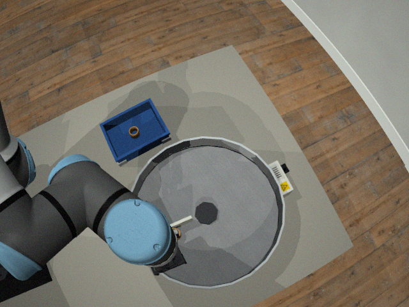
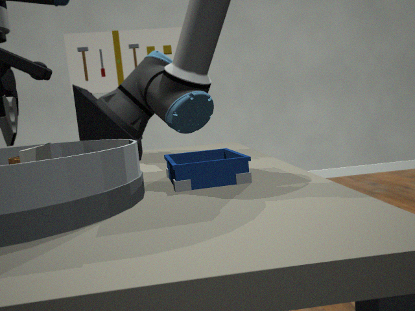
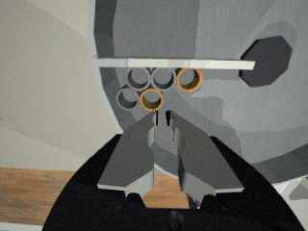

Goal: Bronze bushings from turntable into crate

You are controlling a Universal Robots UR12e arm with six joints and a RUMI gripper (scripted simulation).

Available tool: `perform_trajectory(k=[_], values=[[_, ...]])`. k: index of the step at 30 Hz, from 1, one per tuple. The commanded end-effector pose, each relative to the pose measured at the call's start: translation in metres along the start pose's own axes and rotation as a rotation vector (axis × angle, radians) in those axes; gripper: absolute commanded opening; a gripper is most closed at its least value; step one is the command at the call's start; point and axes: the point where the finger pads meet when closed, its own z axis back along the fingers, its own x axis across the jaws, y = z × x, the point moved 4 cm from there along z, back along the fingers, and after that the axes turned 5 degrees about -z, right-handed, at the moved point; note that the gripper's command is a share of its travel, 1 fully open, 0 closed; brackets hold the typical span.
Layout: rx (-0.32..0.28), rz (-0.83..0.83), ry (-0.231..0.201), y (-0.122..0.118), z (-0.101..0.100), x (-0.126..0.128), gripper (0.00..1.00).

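The grey turntable point(image 1: 231, 185) point(image 2: 76, 173) point(image 3: 154, 29) has a raised rim. In the wrist view one bronze bushing point(image 3: 190, 89) point(image 1: 179, 233) stands beside the pale bar, and another bronze bushing point(image 3: 152, 109) stands nearer my fingers. Three steel bushings point(image 3: 139, 89) point(image 3: 164, 89) point(image 3: 128, 109) stand close around them. A bronze bushing point(image 1: 133, 135) lies in the blue crate point(image 1: 142, 148) point(image 2: 211, 175). My gripper point(image 3: 162, 112) is shut with a narrow gap, empty, above the turntable just short of the nearer bronze bushing. The arm hides it in the top view.
A pale bar point(image 1: 181, 220) point(image 2: 35, 153) point(image 3: 217, 64) reaches from the turntable's rim toward the dark central hub point(image 1: 206, 213) point(image 3: 266, 61), right beside the bushings. A white box with a yellow label point(image 1: 284, 186) sits at the rim's outer side. The crate stands just outside the rim.
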Motion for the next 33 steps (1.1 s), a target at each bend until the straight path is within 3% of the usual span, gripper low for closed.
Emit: perform_trajectory(k=[1, 24, 33], values=[[-0.001, 0.0, -0.001, 0.0, 0.001, 0.0, 0.06], [-0.001, 0.0, -0.001, 0.0, 0.0, 0.0, 0.06], [-0.001, 0.0, -0.001, 0.0, -0.012, 0.0, 0.06]])
